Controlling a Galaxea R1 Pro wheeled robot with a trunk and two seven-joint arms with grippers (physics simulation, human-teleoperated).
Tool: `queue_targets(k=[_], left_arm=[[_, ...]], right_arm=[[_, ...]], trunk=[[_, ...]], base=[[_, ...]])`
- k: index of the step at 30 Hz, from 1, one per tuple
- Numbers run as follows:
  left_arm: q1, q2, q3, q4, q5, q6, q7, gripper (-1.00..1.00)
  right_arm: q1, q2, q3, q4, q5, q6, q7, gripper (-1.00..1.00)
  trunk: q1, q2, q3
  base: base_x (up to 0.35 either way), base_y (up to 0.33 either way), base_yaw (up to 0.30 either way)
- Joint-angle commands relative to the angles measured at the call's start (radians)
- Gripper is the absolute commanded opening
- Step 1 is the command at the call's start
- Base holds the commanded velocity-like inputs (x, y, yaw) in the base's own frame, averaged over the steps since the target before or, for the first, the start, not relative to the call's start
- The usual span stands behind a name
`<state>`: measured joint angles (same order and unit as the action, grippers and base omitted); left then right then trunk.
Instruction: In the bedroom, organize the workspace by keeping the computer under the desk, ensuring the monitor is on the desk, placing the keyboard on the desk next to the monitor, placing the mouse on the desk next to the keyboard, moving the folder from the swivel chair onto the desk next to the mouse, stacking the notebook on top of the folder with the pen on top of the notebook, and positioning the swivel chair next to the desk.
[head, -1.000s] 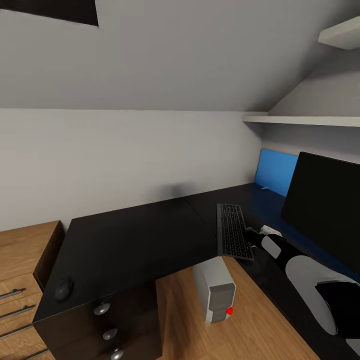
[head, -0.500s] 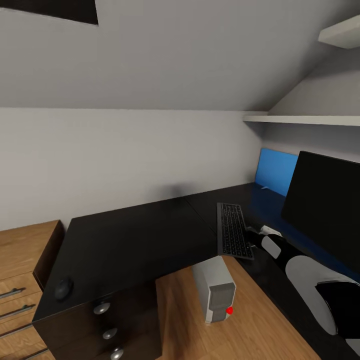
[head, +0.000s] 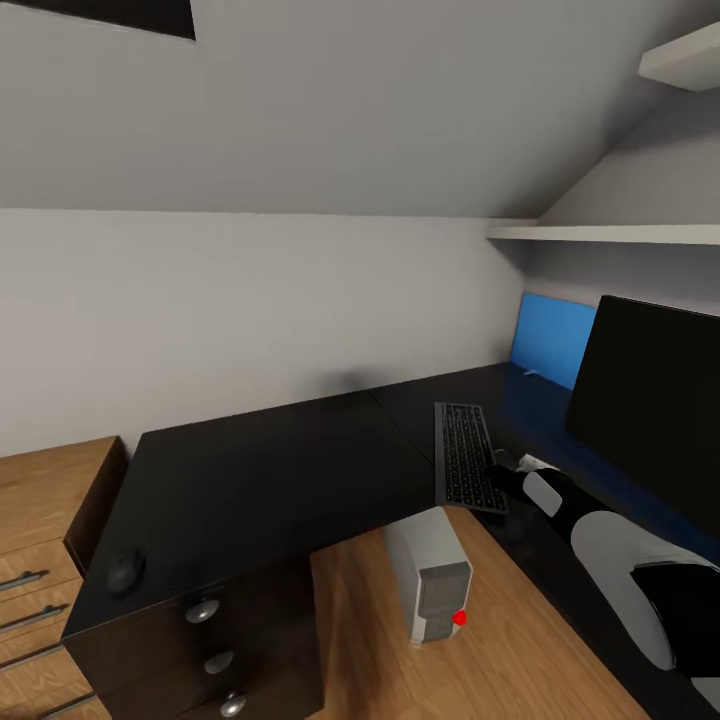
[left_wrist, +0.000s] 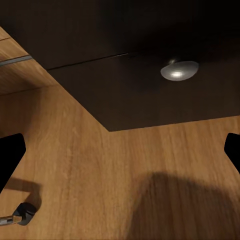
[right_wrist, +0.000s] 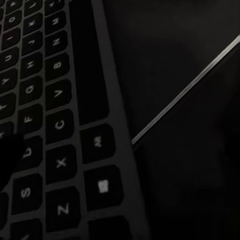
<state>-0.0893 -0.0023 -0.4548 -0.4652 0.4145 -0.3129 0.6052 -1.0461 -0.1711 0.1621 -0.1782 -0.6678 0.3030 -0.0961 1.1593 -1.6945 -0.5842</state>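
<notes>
Monitor (head: 648, 400) cut off at the picture's right edge; neck and base hidden. Right gripper (head: 500, 470) mostly masked by its own forearm at the near end of the keyboard (head: 465, 458), so impossible to tell whether open, closed or gripping. In the right wrist view, keyboard (right_wrist: 55, 125) keys close up beside bare black desk (right_wrist: 190, 150). Left gripper (left_wrist: 120, 150) spread wide, holding nothing, over wooden floor (left_wrist: 125, 185) near a drawer knob (left_wrist: 179, 69). Mouse (head: 126, 573) alone on the desk's (head: 270, 480) left end, well apart from the keyboard. Computer (head: 430, 575) standing on the floor under the desk edge. Sloped grey walls, blue panel (head: 552, 340) behind.
</notes>
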Motion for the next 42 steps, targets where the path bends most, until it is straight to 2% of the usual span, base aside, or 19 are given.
queue_targets(k=[1, 10, 11, 15, 26, 42], left_arm=[[-0.001, 0.001, -0.008, 0.0, 0.01, -0.006, 0.005, 1.0], [-0.001, 0.001, -0.008, 0.0, 0.01, -0.005, 0.004, 1.0], [-0.001, 0.001, -0.008, 0.0, 0.01, -0.005, 0.003, 1.0], [-0.001, 0.001, -0.008, 0.0, 0.01, -0.005, 0.002, 1.0], [-0.001, 0.001, -0.008, 0.0, 0.01, -0.005, 0.003, 1.0], [-0.001, 0.001, -0.008, 0.002, 0.012, -0.005, 0.002, 1.0]], right_arm=[[0.0, -0.001, 0.008, -0.003, -0.015, 0.006, -0.007, 1.0], [0.0, -0.001, 0.008, -0.003, -0.074, 0.035, -0.008, 1.0], [0.0, -0.001, 0.008, -0.003, -0.097, 0.055, -0.007, 1.0], [0.0, 0.0, 0.008, -0.003, -0.108, 0.062, -0.006, 1.0], [0.0, 0.001, 0.008, -0.004, -0.114, 0.066, -0.005, 1.0], [0.0, 0.001, 0.009, -0.004, -0.115, 0.065, -0.005, 1.0]], trunk=[[0.0, -0.001, -0.001], [0.0, -0.001, -0.001], [0.0, -0.001, -0.001], [0.0, -0.001, -0.001], [0.0, -0.001, -0.001], [0.0, -0.001, -0.001]], base=[[0.0, 0.0, 0.0], [0.0, 0.0, 0.0], [0.0, 0.0, 0.0], [0.0, 0.0, 0.0], [0.0, 0.0, 0.044], [0.0, 0.0, 0.257]])
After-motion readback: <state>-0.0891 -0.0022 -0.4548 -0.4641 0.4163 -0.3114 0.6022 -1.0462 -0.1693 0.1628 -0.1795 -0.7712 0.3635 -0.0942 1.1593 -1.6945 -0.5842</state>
